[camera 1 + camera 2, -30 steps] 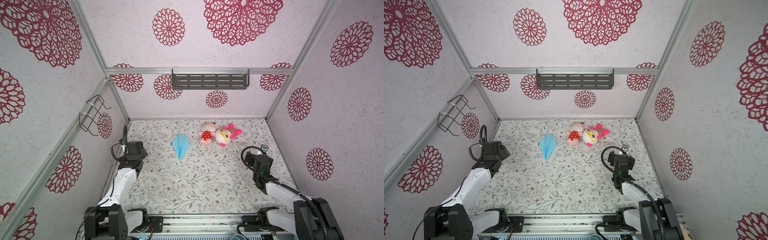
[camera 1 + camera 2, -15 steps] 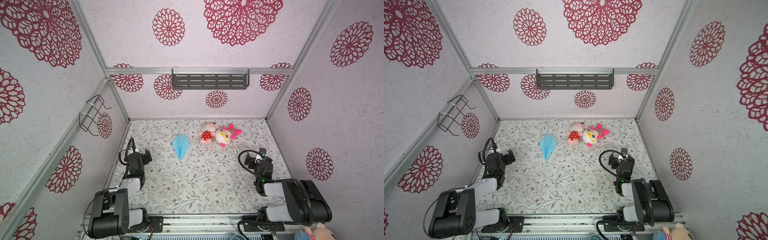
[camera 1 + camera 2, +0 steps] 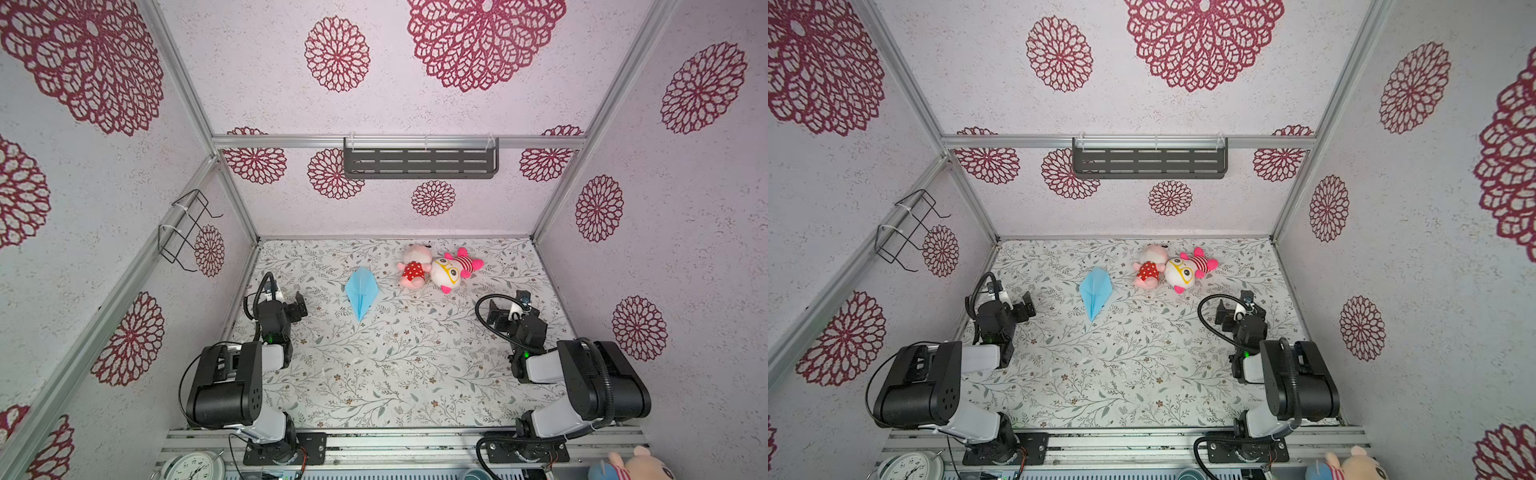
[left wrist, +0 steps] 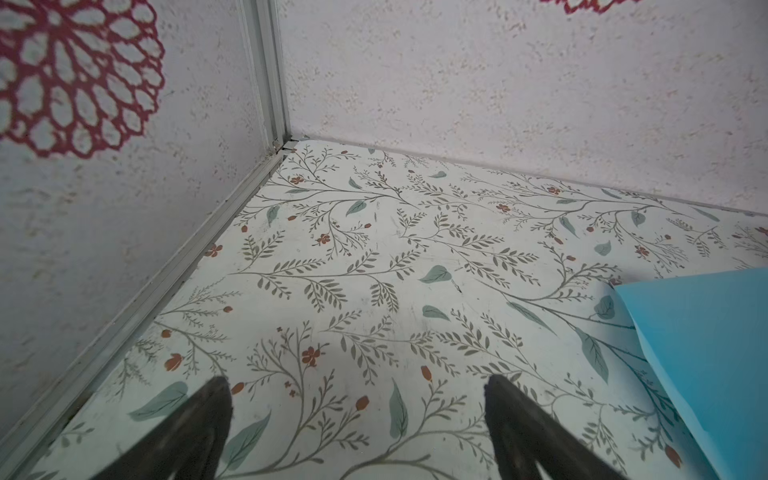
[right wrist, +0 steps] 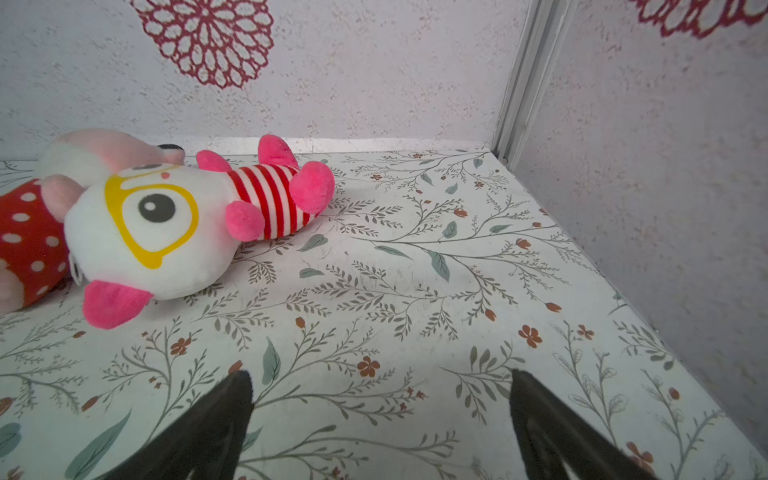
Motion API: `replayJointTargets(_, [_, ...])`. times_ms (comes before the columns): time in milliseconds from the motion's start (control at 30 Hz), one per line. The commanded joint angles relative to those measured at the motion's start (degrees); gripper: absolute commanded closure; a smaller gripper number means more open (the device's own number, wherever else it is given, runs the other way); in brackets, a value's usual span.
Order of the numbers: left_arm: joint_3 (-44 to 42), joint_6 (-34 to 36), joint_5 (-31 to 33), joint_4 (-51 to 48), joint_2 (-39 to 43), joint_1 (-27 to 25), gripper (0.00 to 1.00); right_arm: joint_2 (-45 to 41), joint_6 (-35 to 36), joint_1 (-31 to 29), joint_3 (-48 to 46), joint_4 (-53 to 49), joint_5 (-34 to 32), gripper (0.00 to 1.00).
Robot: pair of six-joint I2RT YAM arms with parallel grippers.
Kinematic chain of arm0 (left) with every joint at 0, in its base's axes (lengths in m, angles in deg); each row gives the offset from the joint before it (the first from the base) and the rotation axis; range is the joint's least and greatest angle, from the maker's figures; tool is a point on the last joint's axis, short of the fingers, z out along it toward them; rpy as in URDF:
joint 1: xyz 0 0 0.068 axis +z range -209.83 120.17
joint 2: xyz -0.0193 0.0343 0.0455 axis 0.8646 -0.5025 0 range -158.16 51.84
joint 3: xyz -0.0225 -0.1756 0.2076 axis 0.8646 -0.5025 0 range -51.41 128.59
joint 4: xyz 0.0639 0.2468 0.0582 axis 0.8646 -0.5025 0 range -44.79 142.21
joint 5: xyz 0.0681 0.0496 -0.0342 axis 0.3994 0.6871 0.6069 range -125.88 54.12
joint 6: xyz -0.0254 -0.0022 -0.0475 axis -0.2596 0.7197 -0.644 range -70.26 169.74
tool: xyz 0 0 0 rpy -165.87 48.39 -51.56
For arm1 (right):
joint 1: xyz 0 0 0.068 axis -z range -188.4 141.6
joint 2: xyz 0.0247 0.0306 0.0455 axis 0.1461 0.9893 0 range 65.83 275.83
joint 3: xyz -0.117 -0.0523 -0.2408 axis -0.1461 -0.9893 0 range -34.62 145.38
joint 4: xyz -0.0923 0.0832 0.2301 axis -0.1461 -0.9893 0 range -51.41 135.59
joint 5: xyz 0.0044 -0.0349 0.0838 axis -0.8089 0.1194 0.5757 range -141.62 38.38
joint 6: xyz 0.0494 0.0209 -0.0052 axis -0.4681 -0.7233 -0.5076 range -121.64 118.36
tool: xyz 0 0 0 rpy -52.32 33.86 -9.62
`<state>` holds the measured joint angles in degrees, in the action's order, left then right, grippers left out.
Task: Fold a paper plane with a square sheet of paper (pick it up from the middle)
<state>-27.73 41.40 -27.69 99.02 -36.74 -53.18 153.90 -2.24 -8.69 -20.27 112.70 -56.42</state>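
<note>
Left arm: folded back on itself, base bolted at the left end of the front rail, bulky elbow joint raised just beyond the rail.
Left wrist: stretched away from the rail, low and roughly level.
Left gripper: points away from the rail; jaws spread wide, nothing between them; its dark fingers stand well apart in the left wrist view.
Right arm: folded the same way, base at the right end of the rail.
Right wrist: low, aimed away from the rail.
Right gripper: jaws wide apart and empty; fingers splayed in the right wrist view.
</note>
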Motion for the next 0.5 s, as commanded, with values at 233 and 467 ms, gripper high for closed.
replayJointTargets(233, [1.61, 1.01, -0.75, 1.35, -0.59, 0.99, 0.03, -0.11, 0.66, -1.48, 0.25, 1.4, -3.85, 0.01])
replayJointTargets(467, [1.55, 1.0, -0.8, 1.36, -0.46, 0.97, 0.03, -0.19, 0.38, -0.72, 0.46, 1.05, -2.67, 0.01])
